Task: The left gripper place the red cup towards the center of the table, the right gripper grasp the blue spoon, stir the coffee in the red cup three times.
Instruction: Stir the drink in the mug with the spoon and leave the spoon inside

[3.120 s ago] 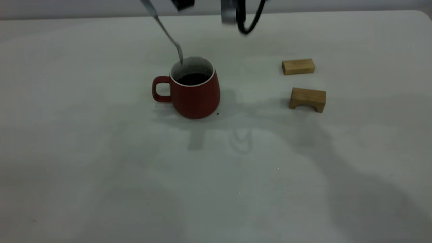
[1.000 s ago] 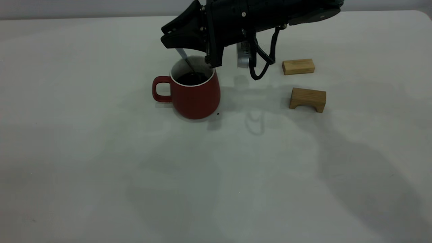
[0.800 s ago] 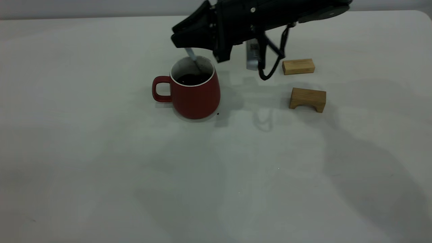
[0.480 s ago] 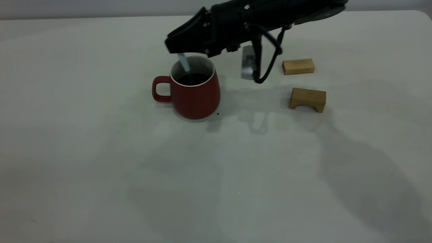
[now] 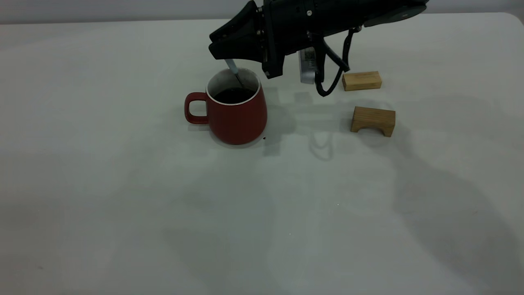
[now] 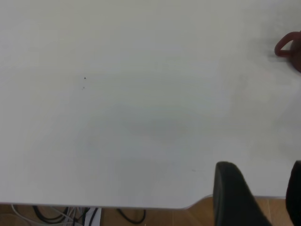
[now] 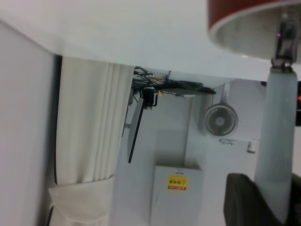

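Observation:
The red cup (image 5: 236, 116) stands upright near the table's (image 5: 123, 192) middle, handle to the left, dark coffee (image 5: 233, 96) inside. My right gripper (image 5: 219, 44) hovers just above and behind its rim, shut on the blue spoon (image 5: 234, 70), whose metal neck slants down into the coffee. The right wrist view shows the pale handle (image 7: 280, 141) between the fingers (image 7: 244, 202), leading to the cup's white rim (image 7: 244, 33). My left gripper (image 6: 263, 197) is open and parked over the table's edge, far from the cup's handle (image 6: 283, 47).
Two tan wooden blocks lie right of the cup: a flat one (image 5: 362, 80) farther back and an arch-shaped one (image 5: 373, 120) nearer. A small dark speck sits at the cup's base (image 5: 264, 138).
Three seconds ago the spoon hung above the rim; it has since dipped into the coffee. Over the last second the right gripper swung right, left, then right again, moving the spoon in the cup.

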### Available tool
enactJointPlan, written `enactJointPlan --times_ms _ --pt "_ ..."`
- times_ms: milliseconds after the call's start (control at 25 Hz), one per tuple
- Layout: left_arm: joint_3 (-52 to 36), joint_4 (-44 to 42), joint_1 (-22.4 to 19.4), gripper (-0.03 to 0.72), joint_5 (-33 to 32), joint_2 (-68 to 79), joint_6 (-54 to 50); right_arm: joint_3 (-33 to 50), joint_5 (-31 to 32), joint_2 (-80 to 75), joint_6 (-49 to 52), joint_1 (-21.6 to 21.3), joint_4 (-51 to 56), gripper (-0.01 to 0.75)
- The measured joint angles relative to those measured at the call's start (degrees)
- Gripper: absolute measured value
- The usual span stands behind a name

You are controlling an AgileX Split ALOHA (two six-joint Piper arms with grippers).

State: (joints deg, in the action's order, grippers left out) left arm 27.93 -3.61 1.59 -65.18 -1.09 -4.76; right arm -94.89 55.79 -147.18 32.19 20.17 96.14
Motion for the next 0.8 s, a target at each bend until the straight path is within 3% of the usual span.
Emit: enactJointPlan --times_ms 240,520,800 --pt "0.0 0.0 0.0 0.353 0.0 0.0 0.0 0.0 0.08 0.0 10.41 2.42 1.61 0.153" --pt "0.0 0.0 0.0 0.353 0.0 0.0 0.0 -0.54 -3.01 0.0 11.2 3.09 4.54 0.153" --pt "0.0 0.0 0.0 0.353 0.0 0.0 0.0 -0.66 -2.04 0.0 11.2 0.99 -1.42 0.153"
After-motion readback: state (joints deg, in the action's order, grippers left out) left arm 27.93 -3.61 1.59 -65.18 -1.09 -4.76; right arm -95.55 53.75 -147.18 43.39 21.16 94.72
